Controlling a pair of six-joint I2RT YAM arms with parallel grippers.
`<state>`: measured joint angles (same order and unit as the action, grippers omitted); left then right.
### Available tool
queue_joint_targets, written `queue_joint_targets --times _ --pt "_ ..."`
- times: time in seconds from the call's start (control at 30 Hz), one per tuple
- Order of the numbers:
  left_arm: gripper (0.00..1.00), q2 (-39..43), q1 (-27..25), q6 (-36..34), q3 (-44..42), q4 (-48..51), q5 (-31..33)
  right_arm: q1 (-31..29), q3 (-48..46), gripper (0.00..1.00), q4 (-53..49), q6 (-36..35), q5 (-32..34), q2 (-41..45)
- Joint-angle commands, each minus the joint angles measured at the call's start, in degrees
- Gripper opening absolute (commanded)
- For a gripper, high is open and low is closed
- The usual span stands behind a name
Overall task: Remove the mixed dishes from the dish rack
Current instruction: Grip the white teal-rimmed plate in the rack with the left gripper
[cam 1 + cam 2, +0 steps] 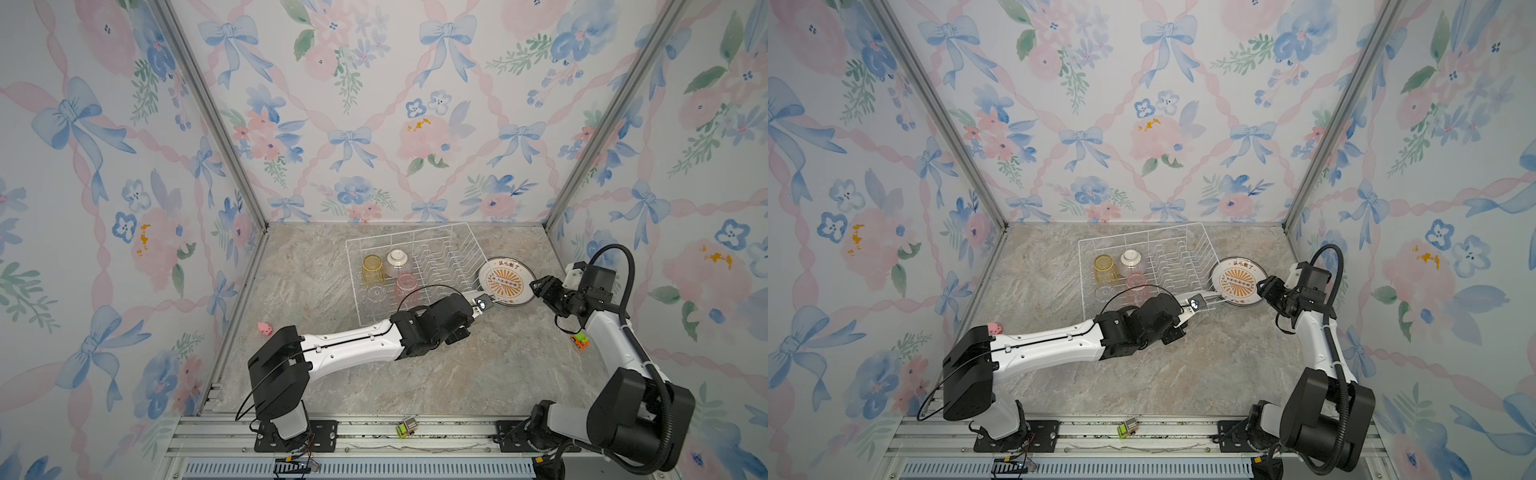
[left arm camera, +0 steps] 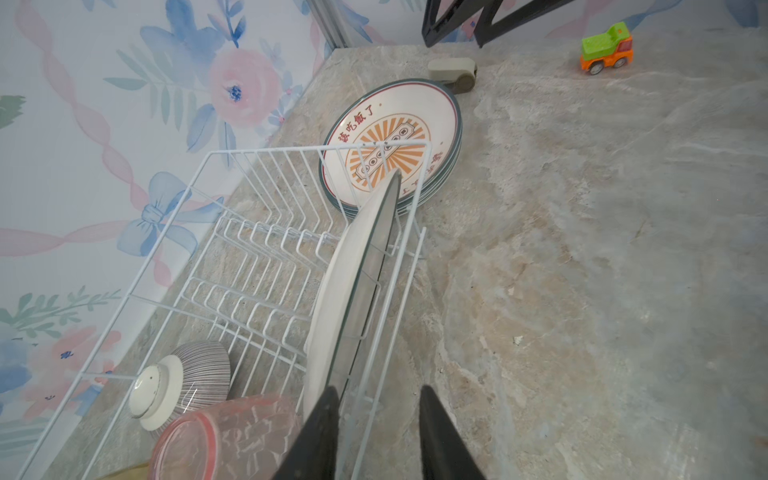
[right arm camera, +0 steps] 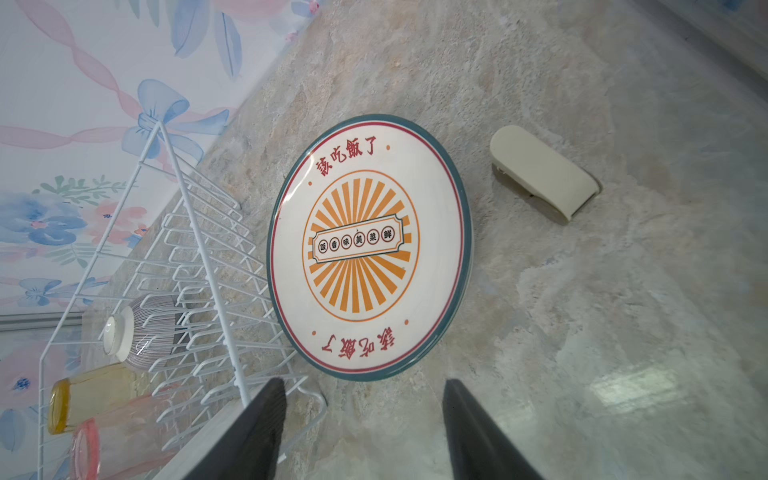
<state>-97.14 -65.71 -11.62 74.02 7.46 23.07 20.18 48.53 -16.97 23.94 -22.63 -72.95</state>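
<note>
My left claw (image 2: pixel 378 388) stood open near the rim of 1 upright plate (image 2: pixel 349 291) in the dish rack's (image 2: pixel 266 151) end slot. My right claw (image 3: pixel 365 380) gaped empty beside the plate stack (image 3: pixel 370 245) lying on the table (image 1: pixel 457 374) just outside the rack. Farther along inside sat the bowl (image 1: pixel 397 259) and 3 tumblers (image 1: pixel 372 266).

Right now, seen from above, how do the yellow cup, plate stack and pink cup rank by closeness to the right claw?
From the right claw, in a top view:
1. Plate stack, beside it, outside the rack.
2. Pink cup, inside the rack.
3. Yellow cup, farther left.
</note>
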Motion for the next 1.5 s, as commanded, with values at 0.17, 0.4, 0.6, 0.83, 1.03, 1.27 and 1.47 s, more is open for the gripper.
queue_joint_targets --times 0.17,0.4,0.6,0.83,1.03,1.27,1.47 --pt "0.31 -5.23 -0.04 -3.48 5.11 1.15 11.2 -0.18 -1.54 0.63 0.36 -0.14 -1.1 2.1" --pt "0.23 -7.88 0.23 -5.91 6.86 1.21 9.57 0.23 -2.19 0.63 1.15 0.13 -1.78 1.92" --pt "0.23 -9.4 0.67 -7.93 8.0 1.16 9.08 1.03 -2.65 0.63 1.63 0.23 -2.74 1.93" --pt "0.14 -11.15 1.24 -11.97 9.51 1.14 10.48 1.62 -2.96 0.63 1.94 0.33 -3.09 2.28" --pt "0.08 -12.26 1.95 -15.68 10.34 0.89 12.09 1.89 -3.1 0.63 2.02 0.41 -3.57 2.32" --pt "0.06 -11.08 2.45 -16.44 9.67 -0.96 14.59 1.95 -3.34 0.63 2.49 0.75 -4.05 2.48" --pt "0.0 -8.01 3.14 -17.83 8.64 -4.63 16.48 1.91 -3.37 0.63 2.59 0.74 -4.33 3.01"
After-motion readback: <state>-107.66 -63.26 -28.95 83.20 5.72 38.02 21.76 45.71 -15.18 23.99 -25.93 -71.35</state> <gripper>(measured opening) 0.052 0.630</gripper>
